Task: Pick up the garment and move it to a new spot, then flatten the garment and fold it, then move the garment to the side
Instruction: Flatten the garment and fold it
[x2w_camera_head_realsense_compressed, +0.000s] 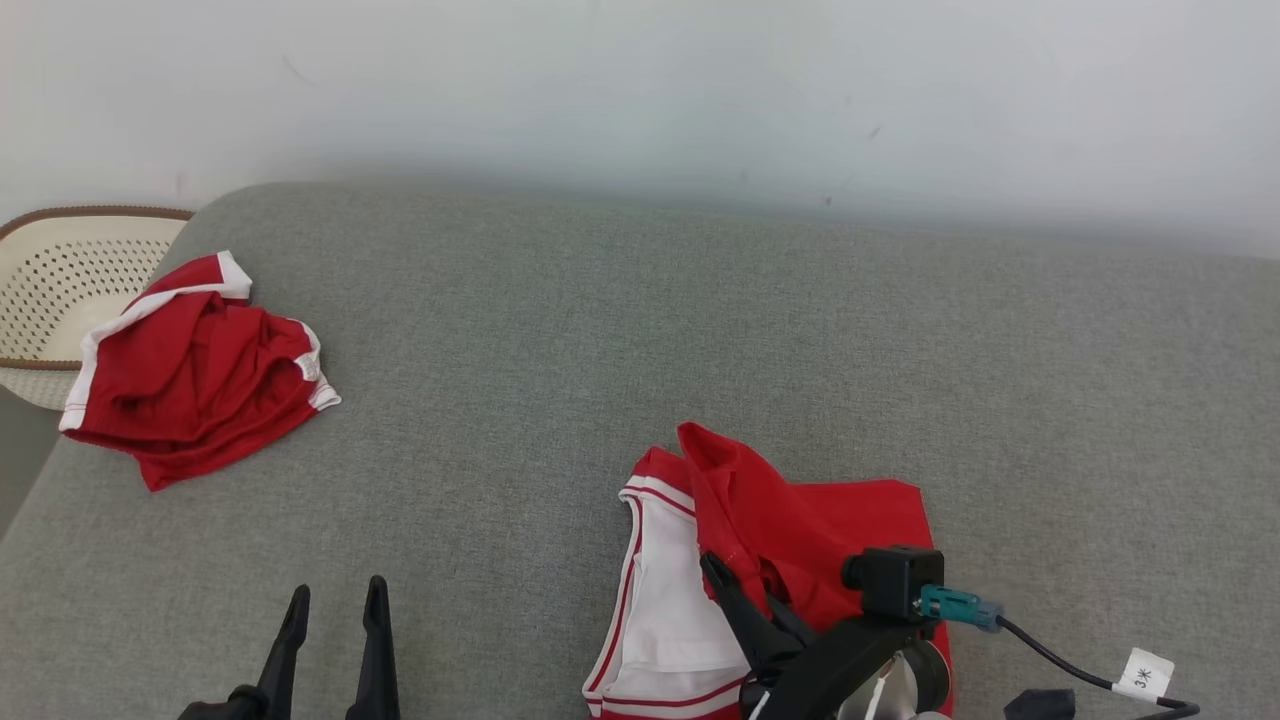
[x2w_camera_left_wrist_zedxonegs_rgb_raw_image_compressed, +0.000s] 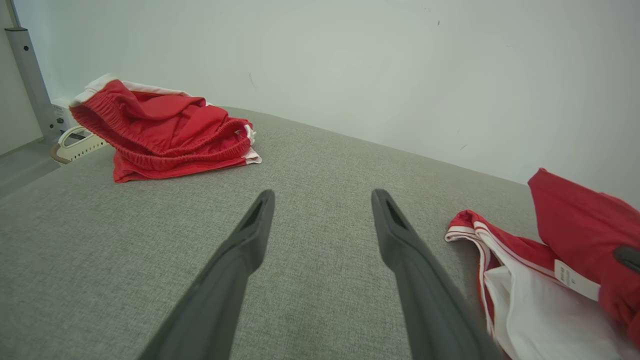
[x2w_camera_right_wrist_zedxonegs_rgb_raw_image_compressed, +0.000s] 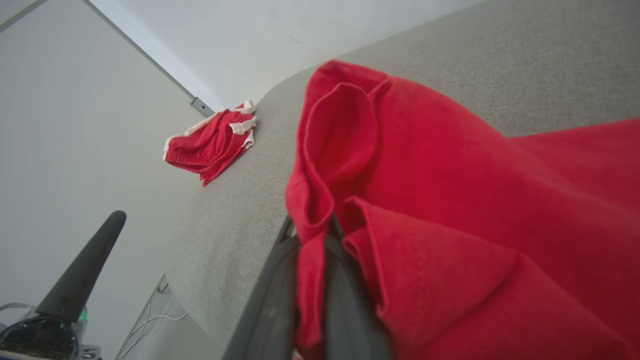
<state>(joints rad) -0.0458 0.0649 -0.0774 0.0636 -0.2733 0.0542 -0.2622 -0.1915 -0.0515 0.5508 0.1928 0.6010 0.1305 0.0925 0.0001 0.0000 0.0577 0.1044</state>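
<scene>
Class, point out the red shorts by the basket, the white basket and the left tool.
red shorts by the basket (x2w_camera_head_realsense_compressed: 190, 370): head view, middle of the red cloth.
white basket (x2w_camera_head_realsense_compressed: 60, 280): head view, its perforated wall.
left tool (x2w_camera_head_realsense_compressed: 338, 588): head view, midway between its fingertips.

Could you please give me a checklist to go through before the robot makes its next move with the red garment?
1. Right claw shut on the red garment: ok, a fold is pinched inside it.
2. Left claw open and free: ok, it holds nothing, over the grey cushion.
3. Garment lying flat: not ok, it is bunched, with its white side showing.
4. Room to spread it: ok, the grey cushion is bare between the two garments.
5. Second red garment out of the way: ok, at the far left corner beside the basket.
6. Single layer gripped: cannot tell.
</scene>
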